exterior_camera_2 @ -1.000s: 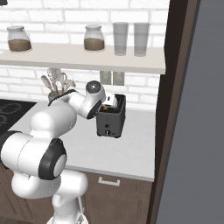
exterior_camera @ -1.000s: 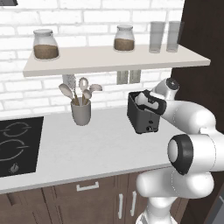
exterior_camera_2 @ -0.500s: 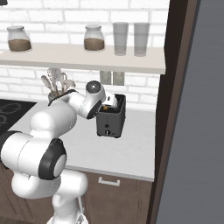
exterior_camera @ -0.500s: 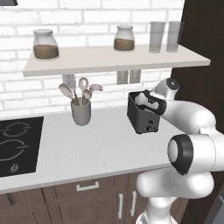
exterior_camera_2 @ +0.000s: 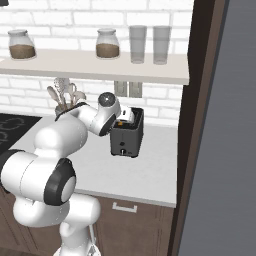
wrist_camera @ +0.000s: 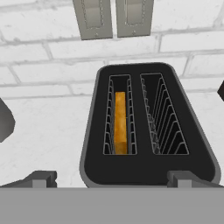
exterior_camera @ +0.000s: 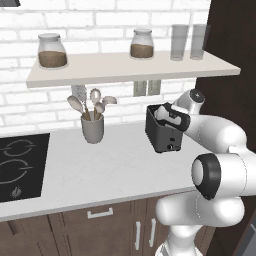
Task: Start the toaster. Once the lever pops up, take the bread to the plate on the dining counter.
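Observation:
The dark toaster (exterior_camera: 161,135) (exterior_camera_2: 127,141) (wrist_camera: 95,131) stands on the white worktop against the brick wall. The bread (wrist_camera: 120,122), a golden-brown slice, sits edge-up deep in the left slot; the right slot holds nothing. My gripper (wrist_camera: 111,179) (exterior_camera: 170,116) (exterior_camera_2: 125,116) hovers just above the toaster's top, open, its fingertips (wrist_camera: 40,177) spread about as wide as the toaster, with nothing between them. The plate and the dining counter are out of view.
A grey utensil cup (exterior_camera: 93,128) stands left of the toaster, and a black hob (exterior_camera: 20,165) lies further left. A shelf (exterior_camera: 130,67) with jars and glasses hangs overhead. Wall outlets (wrist_camera: 113,17) sit behind the toaster. A tall dark cabinet (exterior_camera_2: 200,110) bounds the right.

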